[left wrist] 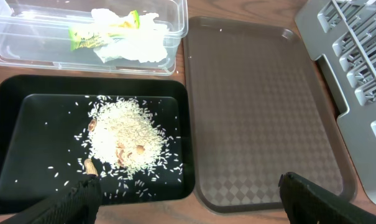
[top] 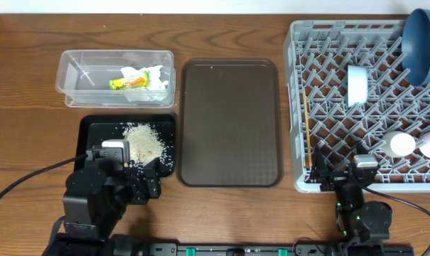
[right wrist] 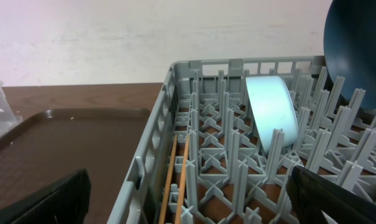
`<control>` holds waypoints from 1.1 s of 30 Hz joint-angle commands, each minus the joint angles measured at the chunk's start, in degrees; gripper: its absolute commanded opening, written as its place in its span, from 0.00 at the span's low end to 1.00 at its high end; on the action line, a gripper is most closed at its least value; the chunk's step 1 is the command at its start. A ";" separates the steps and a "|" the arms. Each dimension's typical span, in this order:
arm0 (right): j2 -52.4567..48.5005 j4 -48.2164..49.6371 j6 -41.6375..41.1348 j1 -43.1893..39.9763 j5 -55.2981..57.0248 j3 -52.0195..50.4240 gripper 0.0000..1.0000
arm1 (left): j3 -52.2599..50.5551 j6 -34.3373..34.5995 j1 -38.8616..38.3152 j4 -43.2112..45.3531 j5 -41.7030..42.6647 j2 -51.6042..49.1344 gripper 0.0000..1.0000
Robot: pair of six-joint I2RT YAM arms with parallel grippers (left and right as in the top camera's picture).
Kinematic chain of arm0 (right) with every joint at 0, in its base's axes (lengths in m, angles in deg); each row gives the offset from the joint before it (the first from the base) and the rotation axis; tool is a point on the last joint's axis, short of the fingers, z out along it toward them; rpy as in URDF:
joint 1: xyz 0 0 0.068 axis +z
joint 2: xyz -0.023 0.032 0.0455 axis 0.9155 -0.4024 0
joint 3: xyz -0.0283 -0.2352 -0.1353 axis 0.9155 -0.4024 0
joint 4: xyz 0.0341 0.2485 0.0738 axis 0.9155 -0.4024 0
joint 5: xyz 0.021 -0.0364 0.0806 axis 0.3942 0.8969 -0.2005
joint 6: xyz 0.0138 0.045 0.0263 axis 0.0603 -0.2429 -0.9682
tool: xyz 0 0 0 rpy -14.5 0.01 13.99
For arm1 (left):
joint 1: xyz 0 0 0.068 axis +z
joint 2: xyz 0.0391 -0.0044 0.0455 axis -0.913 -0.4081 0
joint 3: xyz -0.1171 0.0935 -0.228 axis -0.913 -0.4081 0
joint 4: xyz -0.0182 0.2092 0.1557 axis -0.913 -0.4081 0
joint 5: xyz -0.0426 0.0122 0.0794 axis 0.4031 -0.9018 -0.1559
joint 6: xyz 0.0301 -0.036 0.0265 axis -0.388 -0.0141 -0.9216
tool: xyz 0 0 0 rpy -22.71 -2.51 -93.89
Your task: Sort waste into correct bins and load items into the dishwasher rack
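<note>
L gripper (left wrist: 189, 183) & R gripper (right wrist: 189, 180) are gaping wide, empty. Thin wooden chopsticks (right wrist: 168, 177) are lying along grey lattice plastic rack (right wrist: 149, 152)'s left edge. Prob. light, stiff, slippery, so pinching mid-length.

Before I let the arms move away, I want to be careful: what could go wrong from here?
1. The left pincer hangs open at the near edge of the black tray. A knock could scatter the rice, and some grains lie close to the rim.
2. The chopsticks lie loose along the rack wall. Being thin, they might slip through the lattice.
3. The dark blue bowl stands higher than the rack wall, so a jolt might tip it.
</note>
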 commanded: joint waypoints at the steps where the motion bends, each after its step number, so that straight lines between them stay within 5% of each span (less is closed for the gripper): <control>1: 0.52 -0.04 0.70 -0.72 -0.46 -0.24 0.99 | -0.13 -0.35 0.02 0.04 0.17 0.09 0.94; 22: 0.52 -0.04 0.70 -0.72 -0.46 -0.24 0.99 | -2.10 -2.12 0.44 0.22 -3.39 4.96 0.94; 33: 0.52 -0.04 0.70 -0.72 -0.46 -0.24 0.99 | -26.84 -2.05 3.43 18.97 -3.32 24.20 0.94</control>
